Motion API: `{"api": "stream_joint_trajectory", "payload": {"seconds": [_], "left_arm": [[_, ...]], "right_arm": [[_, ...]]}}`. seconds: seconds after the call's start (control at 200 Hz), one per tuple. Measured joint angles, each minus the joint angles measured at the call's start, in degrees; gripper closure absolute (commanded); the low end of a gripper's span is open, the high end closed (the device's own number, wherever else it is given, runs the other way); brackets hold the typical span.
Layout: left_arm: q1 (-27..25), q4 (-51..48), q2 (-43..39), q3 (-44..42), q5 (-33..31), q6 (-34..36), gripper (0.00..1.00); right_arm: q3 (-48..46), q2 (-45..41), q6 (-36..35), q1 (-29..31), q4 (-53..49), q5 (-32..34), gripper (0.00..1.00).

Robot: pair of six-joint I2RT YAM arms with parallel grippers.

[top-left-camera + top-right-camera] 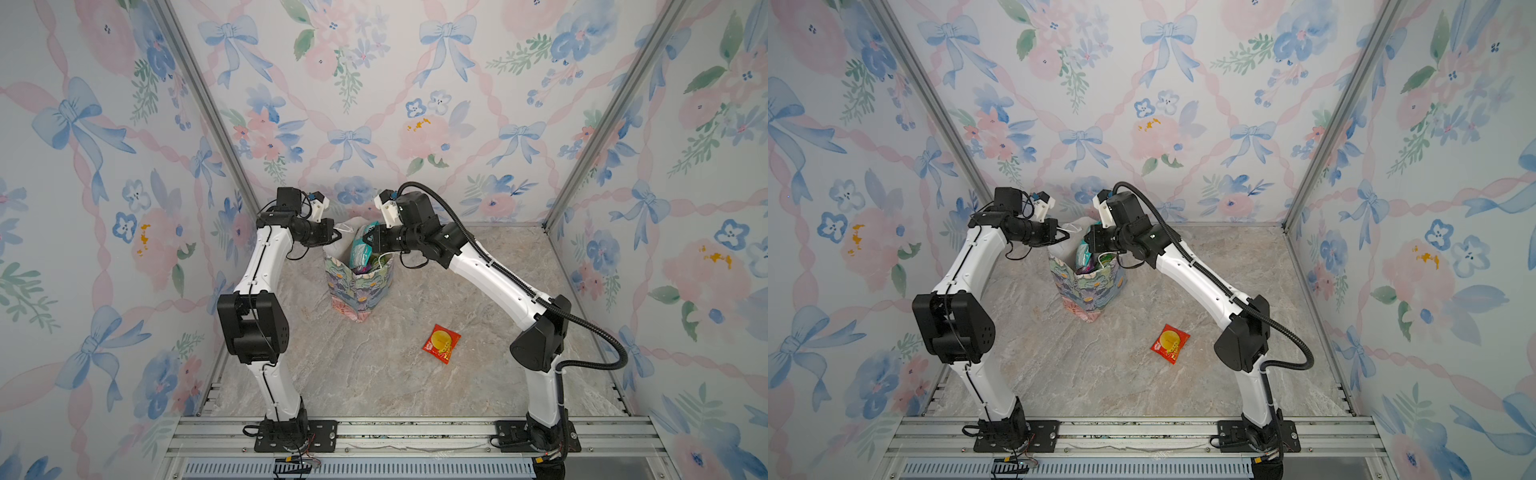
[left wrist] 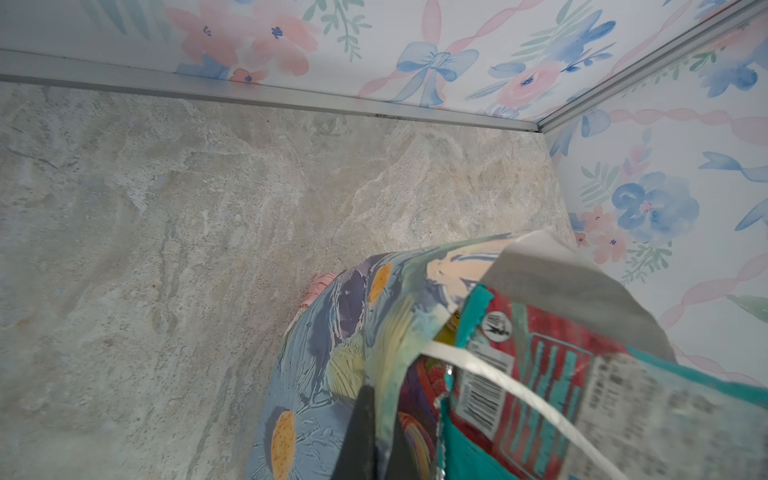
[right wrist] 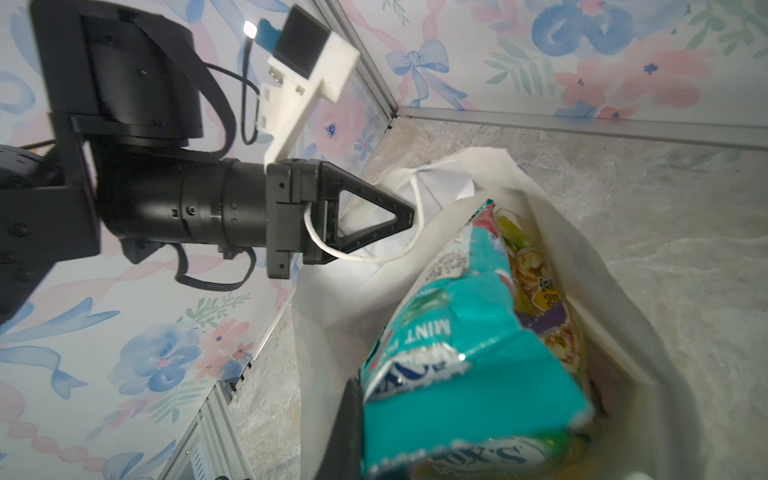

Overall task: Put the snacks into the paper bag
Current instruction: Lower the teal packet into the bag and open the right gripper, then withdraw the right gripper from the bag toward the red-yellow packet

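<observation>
In both top views the paper bag [image 1: 357, 291] is being shown upright left of and slightly below the centre of the frame on the marbled table [image 1: 365, 374]. The left gripper [image 1: 337, 236] is being pressed shut on its rim from the left, while the right gripper [image 1: 371, 242], reaching in from the right, is being clamped on a teal packet [image 1: 360, 250] that is being held in the mouth, partly above the rim. One red packet [image 1: 441, 343] is being left lying flat to the lower right of centre, well apart from the bag. In the left wrist view the printed bag wall [image 2: 332, 353] is being pinched between the dark fingers [image 2: 360, 419], and the white cord handle [image 2: 498, 376] is being draped across the barcoded back of the teal packet [image 2: 540, 399]. In the right wrist view the teal packet [image 3: 457, 357] is being gripped at its edge beside a dark finger [image 3: 349, 424]. A yellow-green packet [image 3: 528, 266] is being shown behind it against the white interior. The cord appears to be looped about the finger frame of the left gripper [image 3: 409, 217]. Trouble is being risked in three ways: the teal packet may be propped up by the packets below and spill over the rim on release; the bag may be dragged or tipped if the left gripper is pulled away with the cord snagged; and the soft rim may be crumpled shut before the red packet is being brought over
</observation>
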Motion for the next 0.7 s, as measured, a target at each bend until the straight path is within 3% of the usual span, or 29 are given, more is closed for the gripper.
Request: {"api": "stream_joint_trajectory", "payload": {"seconds": [0.075, 0.105, 0.18, 0.27, 0.7], "left_arm": [[0.0, 0.0, -0.02, 0.0, 0.02, 0.02, 1.0], [0.0, -0.02, -0.02, 0.0, 0.02, 0.0, 1.0], [0.0, -0.02, -0.02, 0.0, 0.02, 0.02, 1.0], [-0.02, -0.02, -0.02, 0.0, 0.04, 0.02, 1.0], [-0.02, -0.02, -0.02, 0.0, 0.02, 0.02, 1.0]], "right_arm": [[0.63, 1.33, -0.02, 0.0, -1.09, 0.44, 0.94], [1.14, 1.99, -0.02, 0.0, -1.51, 0.46, 0.85], [3.61, 3.76, -0.13, 0.0, -2.73, 0.79, 0.54], [8.48, 5.84, -0.81, 0.0, -4.35, 0.9, 0.36], [10.82, 2.05, -5.6, 0.0, -4.76, 3.91, 0.24]]}}
